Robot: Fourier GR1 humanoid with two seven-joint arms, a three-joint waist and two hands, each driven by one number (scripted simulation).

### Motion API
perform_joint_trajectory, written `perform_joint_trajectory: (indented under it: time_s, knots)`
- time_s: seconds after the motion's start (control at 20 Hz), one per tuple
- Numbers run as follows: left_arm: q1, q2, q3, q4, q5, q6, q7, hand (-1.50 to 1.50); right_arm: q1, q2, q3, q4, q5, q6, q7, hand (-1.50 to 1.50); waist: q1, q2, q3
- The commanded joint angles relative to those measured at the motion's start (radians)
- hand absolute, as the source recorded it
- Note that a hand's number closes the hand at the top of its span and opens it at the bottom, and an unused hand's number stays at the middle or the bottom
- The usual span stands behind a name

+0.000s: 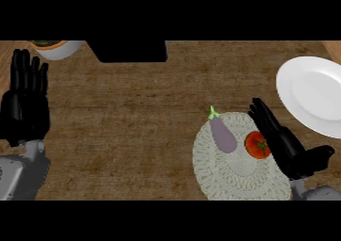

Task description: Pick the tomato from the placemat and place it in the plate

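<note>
You see the small red tomato [256,145] with its green stalk lying on the round, pale woven placemat [232,176], toward the mat's right edge. The black right hand [284,141] sits just beside the tomato on its right side, fingers held straight and pointing toward the far edge of the brown wooden counter [132,117]; the palm edge overlaps the tomato's right side, and nothing is gripped. You cannot tell whether hand and tomato actually touch. A purple aubergine with a green stem [222,132] lies on the same mat, just left of the tomato. The round white plate [316,96] rests at the counter's right edge, beyond the right hand and apart from the mat. The black left hand [26,101] shows at the counter's left edge, open, fingers up, resting. A white bowl with an orange rim [56,48] stands at the far left corner, beside a black block [128,51].
</note>
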Motion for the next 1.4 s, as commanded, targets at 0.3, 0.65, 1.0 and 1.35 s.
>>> perform_joint_trajectory:
  time_s: [0.3,0.65,1.0,1.35]
  knots:
    - [0.178,-0.014,-0.198,0.150,0.002,-0.116,0.194,0.00,-0.270,-0.350,-0.212,-0.052,0.203,0.151,-0.198,1.50,-0.046,-0.010,-0.055]
    - [0.219,-0.027,-0.278,0.160,0.012,-0.203,0.246,0.00,-0.214,-0.168,-0.422,0.406,-0.017,0.346,-0.719,-1.50,0.011,-0.003,-0.031]
    - [0.204,-0.061,-0.292,0.173,-0.024,-0.192,0.274,0.00,-0.298,-0.301,-0.390,0.628,0.163,0.508,-0.896,-1.50,0.000,-0.013,-0.034]
    - [0.266,-0.045,-0.278,0.142,-0.021,-0.203,0.234,0.00,-0.235,-0.431,-0.202,0.483,0.449,0.385,-0.851,-1.50,-0.006,-0.020,-0.036]
